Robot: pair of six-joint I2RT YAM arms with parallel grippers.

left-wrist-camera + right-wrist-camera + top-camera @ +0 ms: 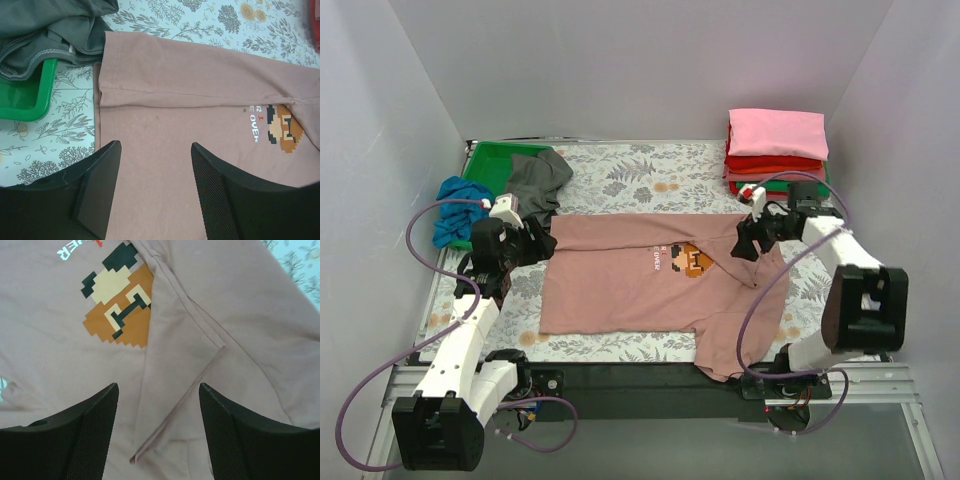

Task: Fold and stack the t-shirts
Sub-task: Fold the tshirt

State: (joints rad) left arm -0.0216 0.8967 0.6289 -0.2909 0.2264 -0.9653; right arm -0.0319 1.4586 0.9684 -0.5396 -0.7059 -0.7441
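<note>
Pink tee lies spread across the middle of the worktop, chest up, with its pixel graphic toward the right side. Its near right corner droops past the worktop's front edge, by the right arm's base. The left fingers stand fairly wide over the tee's left edge, with only cloth showing between them and nothing gripped. The right fingers stand wide too, above a diagonal fold of the tee just right of the graphic, holding nothing. Neither pair touches the cloth. At the far right corner sits a stack of folded tees, pink on top and red beneath. At the far left a grey tee spills out of a green tray, and a crumpled blue tee lies over the tray's left edge.
</note>
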